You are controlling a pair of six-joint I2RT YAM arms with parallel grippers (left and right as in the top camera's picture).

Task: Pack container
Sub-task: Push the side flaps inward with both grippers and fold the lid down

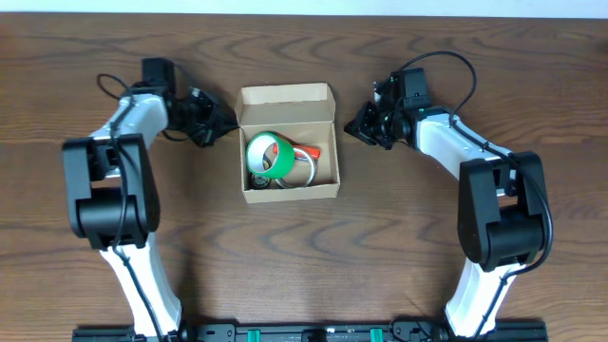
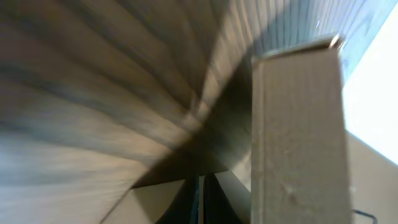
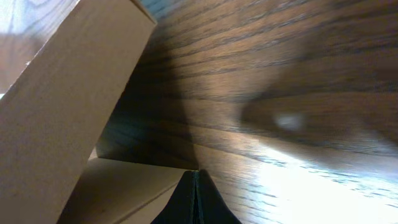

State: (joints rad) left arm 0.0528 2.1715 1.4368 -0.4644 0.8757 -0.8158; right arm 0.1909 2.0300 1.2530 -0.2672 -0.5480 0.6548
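The container (image 1: 289,193) is a tan cardboard box in the middle of the table, its flap lid (image 1: 285,95) open at the back. Inside lie a green tape roll (image 1: 269,156), an orange-red item (image 1: 310,152) and other small rolls. My left gripper (image 1: 225,123) is low beside the box's left wall, fingers closed together and empty. In the left wrist view the gripper (image 2: 202,200) is next to the box wall (image 2: 298,137). My right gripper (image 1: 351,125) is shut and empty beside the right wall. It shows shut (image 3: 196,199) near the box (image 3: 56,106).
The dark wooden table (image 1: 456,57) surrounds the box. Both arms' white links (image 1: 123,152) (image 1: 475,152) reach in from the front corners. A black rail (image 1: 304,332) runs along the front edge.
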